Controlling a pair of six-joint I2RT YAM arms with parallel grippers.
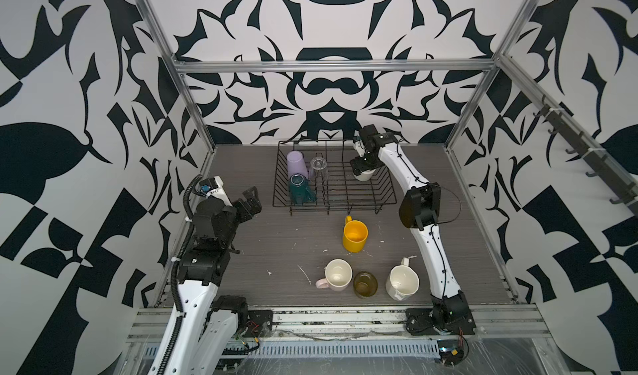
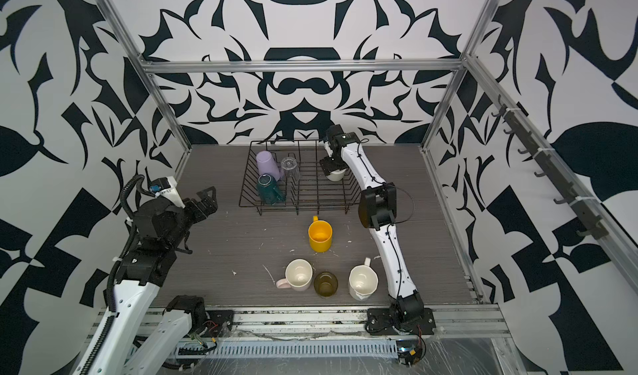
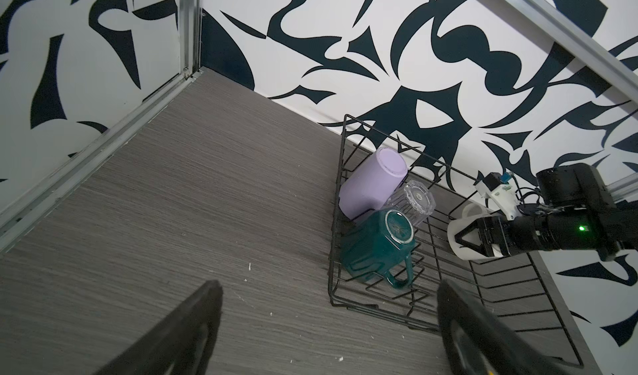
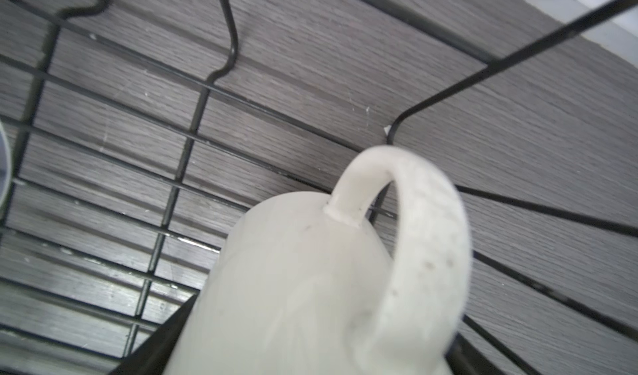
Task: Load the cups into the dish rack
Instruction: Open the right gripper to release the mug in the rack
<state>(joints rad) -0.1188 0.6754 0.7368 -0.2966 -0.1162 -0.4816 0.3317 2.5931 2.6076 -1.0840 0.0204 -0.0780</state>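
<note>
The left tool (image 1: 252,200) hangs spread and empty above the worktop (image 1: 276,245) near its left edge. It is off the dish rack's (image 1: 331,205) left side, likely parked there to leave the rack free for the other arm.

The rack sits by the far edge, about mid-width. Three cups crowd its left end, base up, probably so they would drain: the lilac tumbler (image 1: 297,162) leans in the far left corner, the dark green mug (image 1: 300,188) tilts just in front of it, and the clear glass (image 1: 318,170) stands against the dividers.

Four cups wait mouth up on the worktop. The pink mug (image 1: 336,275) and olive glass (image 1: 365,283) stand near the front edge, and the yellow mug (image 1: 355,236) stands between them and the rack.

The right tool (image 1: 362,169) reaches down into the rack's far right corner, its jaws wide around the cream mug (image 4: 293,287). The mug is low over the wires, handle clear of the jaws. That end is empty, so it suits a fourth cup.

Furthest right, near the front edge, stands the white faceted mug (image 1: 402,281).
</note>
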